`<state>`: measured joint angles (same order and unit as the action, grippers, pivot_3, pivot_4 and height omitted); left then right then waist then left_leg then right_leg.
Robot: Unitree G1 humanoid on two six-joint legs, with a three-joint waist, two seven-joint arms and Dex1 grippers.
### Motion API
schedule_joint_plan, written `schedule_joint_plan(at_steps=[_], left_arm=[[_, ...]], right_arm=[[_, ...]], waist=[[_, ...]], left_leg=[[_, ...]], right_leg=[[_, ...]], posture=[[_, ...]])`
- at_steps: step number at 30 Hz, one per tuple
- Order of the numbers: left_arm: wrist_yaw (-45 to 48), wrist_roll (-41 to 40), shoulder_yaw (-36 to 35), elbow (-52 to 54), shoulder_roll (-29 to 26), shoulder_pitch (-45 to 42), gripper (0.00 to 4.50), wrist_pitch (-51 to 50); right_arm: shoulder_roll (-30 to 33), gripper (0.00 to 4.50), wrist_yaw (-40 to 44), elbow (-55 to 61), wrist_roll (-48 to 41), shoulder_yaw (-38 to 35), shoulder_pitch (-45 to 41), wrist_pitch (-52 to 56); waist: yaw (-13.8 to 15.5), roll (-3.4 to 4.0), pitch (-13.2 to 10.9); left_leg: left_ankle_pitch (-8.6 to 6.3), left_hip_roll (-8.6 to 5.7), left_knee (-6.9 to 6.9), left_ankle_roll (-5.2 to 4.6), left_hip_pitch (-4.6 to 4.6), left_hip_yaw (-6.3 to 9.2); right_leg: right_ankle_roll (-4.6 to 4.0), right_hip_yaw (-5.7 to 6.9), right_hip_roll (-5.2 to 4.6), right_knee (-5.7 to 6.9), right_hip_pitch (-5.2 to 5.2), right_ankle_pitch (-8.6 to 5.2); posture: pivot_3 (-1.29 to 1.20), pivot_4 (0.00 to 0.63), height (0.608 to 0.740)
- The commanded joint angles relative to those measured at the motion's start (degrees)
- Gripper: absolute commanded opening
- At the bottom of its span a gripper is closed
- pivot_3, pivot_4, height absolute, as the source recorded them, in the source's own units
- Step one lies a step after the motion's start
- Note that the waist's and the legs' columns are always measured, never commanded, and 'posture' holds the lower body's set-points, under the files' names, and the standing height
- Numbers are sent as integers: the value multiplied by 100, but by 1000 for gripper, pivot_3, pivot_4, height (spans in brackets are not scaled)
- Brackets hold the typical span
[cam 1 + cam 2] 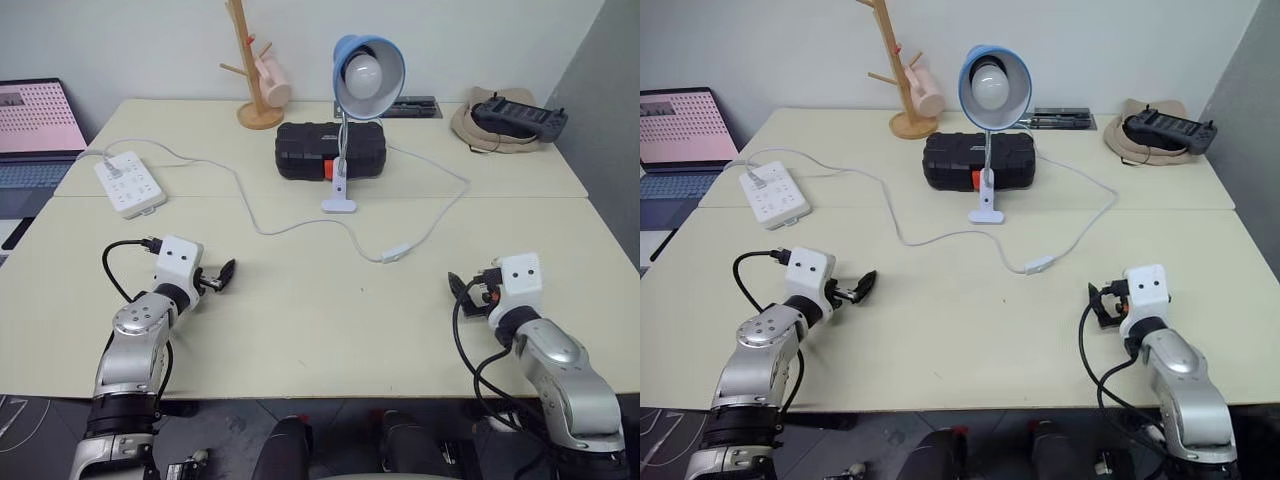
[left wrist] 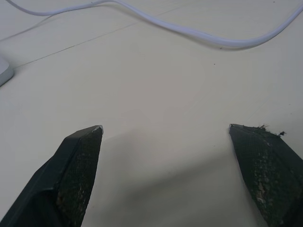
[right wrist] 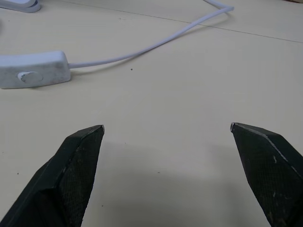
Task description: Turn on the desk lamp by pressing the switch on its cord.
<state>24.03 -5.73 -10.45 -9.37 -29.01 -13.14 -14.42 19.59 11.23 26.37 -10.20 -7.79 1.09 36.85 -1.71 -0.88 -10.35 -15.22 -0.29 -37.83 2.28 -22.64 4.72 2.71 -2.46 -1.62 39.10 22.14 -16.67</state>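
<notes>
A pale cream tabletop [image 1: 300,330] takes up most of the room here, made of two tables pushed together, with a thin seam running left to right across the middle. Behind the far edge stands a plain, light grey-white wall [image 1: 150,40], bare and evenly lit. At the far right a darker grey panel [image 1: 610,120] stands at an angle beside the tabletop's right edge. Off the left edge, an open laptop [image 1: 35,125] sits with its screen glowing pinkish. Below the near edge, a dark floor [image 1: 220,420] shows. The light is soft and flat, throwing only faint shadows.
</notes>
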Motion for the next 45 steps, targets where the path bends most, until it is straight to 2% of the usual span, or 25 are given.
schedule_joint_plan(at_steps=[1,4,10,17,22,25,30,34,39,45], left_arm=[[15,-42,29,188,5,32,4444,-142],[66,-149,-122,417,-103,23,4444,-214],[383,-396,-64,660,-105,-182,4444,-441],[1319,-724,342,1408,-357,-185,4444,-648],[2084,-1102,603,2116,-658,-65,4444,-864],[2398,-1211,753,2408,-793,125,4444,-879],[2497,-1098,817,2538,-866,475,4444,-629],[2457,-1171,788,2715,-821,612,4444,-652],[2666,-1142,884,2959,-948,789,4444,-496],[2613,-1152,820,3050,-948,891,4444,-541]], right_arm=[[-46,4500,-61,101,19,-74,-62,-84],[39,4500,148,148,-39,87,-168,-69],[573,4500,737,-186,-174,-40,-550,-65],[1948,4500,3054,-1107,-621,472,-1701,-592],[2294,4500,4559,-2356,-538,1125,-2801,-1368],[2306,4500,5335,-3354,-169,1640,-3380,-2244],[2069,4500,5957,-5098,464,2212,-4210,-3642],[1887,4500,6117,-6278,812,2350,-4716,-4480],[1355,4500,6164,-7958,1204,2481,-5668,-5289],[1122,4500,6240,-8921,1625,2577,-6120,-5698]], waist=[[1,0,0],[0,0,0],[0,-1,-1],[-10,0,-3],[-23,-3,-8],[-22,-3,-9],[-17,-3,-10],[-11,-1,-14],[-18,0,-15],[-5,4,-17]], left_leg=[[0,0,0,0,0,0],[0,0,0,0,1,0],[0,-2,-1,0,-1,-1],[0,-4,-2,0,-1,-9],[0,-1,-2,0,-3,-14],[0,1,-4,0,-5,-13],[0,7,-3,0,-3,-16],[0,13,-6,0,-9,-12],[0,10,-5,1,-7,-12],[0,10,-4,1,-7,-7]], right_leg=[[0,0,0,0,0,0],[0,1,1,0,0,0],[0,1,1,-2,0,0],[0,1,4,-6,-1,0],[-2,-1,19,-8,1,-1],[-3,-3,16,-9,4,0],[-3,-3,14,-10,3,0],[-4,2,5,-8,7,1],[-4,-3,-1,-9,7,1],[-10,0,0,-7,7,4]], posture=[[0,150,740],[0,150,740],[0,150,740],[0,150,740],[0,150,740],[0,150,740],[0,150,740],[0,150,740],[0,150,740],[0,150,740]])
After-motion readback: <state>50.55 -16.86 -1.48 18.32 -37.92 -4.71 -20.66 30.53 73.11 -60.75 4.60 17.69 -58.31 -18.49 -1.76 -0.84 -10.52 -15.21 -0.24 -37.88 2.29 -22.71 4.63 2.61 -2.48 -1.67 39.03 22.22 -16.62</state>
